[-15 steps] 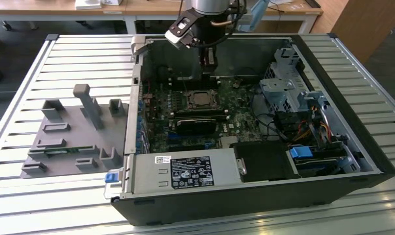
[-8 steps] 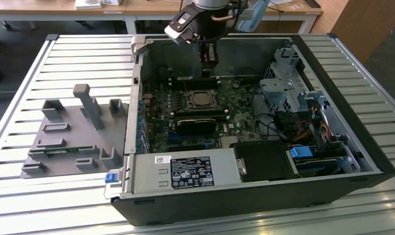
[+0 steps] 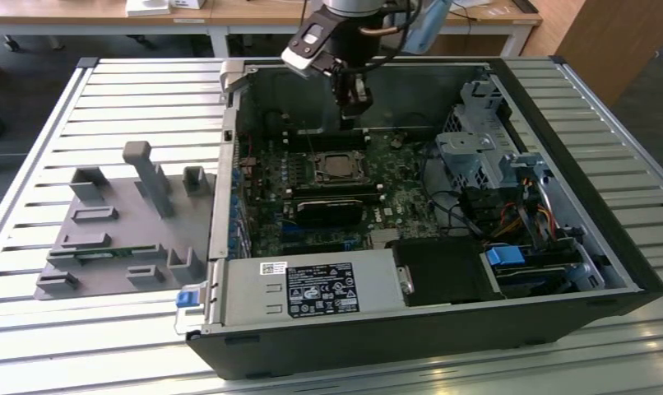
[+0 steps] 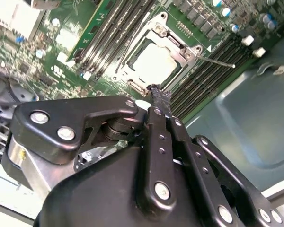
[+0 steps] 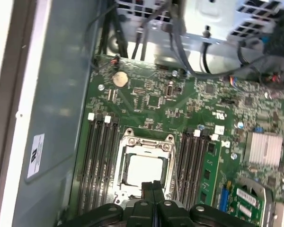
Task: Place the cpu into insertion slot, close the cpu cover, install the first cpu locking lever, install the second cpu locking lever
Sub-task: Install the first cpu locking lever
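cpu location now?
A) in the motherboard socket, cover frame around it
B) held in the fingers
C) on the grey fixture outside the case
A: the cpu lies flat on the motherboard with the cpu cover framing it, and the gripper is shut and holds nothing.

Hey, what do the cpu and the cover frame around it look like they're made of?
The cpu: a pale, matte silvery top, likely metal. The cpu cover: bare metal by its look, a silvery-grey frame catching bright glints along its edges; whether it is plated or plain cannot be told.
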Robot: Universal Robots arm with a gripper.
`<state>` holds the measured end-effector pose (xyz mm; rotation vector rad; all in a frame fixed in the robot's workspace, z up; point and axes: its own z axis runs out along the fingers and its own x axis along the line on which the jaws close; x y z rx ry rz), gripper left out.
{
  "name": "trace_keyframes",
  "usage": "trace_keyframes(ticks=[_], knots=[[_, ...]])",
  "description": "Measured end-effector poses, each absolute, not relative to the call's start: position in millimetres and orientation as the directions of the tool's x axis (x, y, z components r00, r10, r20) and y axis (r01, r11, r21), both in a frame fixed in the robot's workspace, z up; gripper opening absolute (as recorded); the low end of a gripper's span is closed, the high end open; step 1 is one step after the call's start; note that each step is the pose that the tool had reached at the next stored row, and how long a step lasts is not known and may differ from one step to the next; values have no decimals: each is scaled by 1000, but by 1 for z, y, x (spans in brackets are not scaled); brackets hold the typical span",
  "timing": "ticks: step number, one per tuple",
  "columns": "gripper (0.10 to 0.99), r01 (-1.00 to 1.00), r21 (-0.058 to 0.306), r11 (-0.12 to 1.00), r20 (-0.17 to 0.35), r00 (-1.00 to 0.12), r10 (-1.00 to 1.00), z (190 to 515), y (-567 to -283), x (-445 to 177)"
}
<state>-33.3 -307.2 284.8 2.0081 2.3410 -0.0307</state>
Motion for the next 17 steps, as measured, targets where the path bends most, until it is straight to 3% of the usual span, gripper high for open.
trace_keyframes(ticks=[17], knots=[[106,886,22,463,-57,-462,885,283,-307,-33]])
